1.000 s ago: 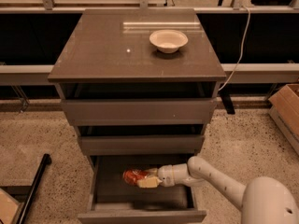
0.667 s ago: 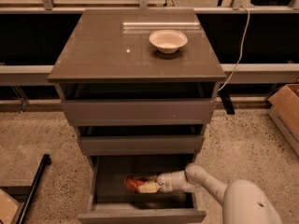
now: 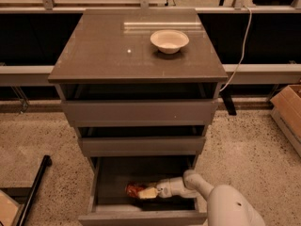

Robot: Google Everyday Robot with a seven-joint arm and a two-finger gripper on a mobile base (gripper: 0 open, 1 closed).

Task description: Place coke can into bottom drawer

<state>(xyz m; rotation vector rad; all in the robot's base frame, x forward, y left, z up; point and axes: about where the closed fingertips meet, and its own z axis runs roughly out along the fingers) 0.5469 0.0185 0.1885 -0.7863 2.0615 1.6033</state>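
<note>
The bottom drawer [image 3: 141, 218] is pulled open at the foot of the grey-brown cabinet. The red coke can [image 3: 134, 189] lies on its side low inside the drawer, left of centre. My gripper [image 3: 147, 192] reaches in from the right on a white arm and is opening at the can's right end, down near the drawer floor. Whether the can rests on the floor cannot be told.
A white bowl [image 3: 169, 40] sits on the cabinet top [image 3: 108, 55]. The two upper drawers [image 3: 139, 111] stand slightly open. A cardboard box [image 3: 289, 109] is at the right, a black bar [image 3: 35, 185] lies on the floor at the left, and a white cable [image 3: 242, 46] hangs behind.
The gripper has sunk deeper into the bottom drawer with the can, moving down toward the floor. The arm has lowered with it.
</note>
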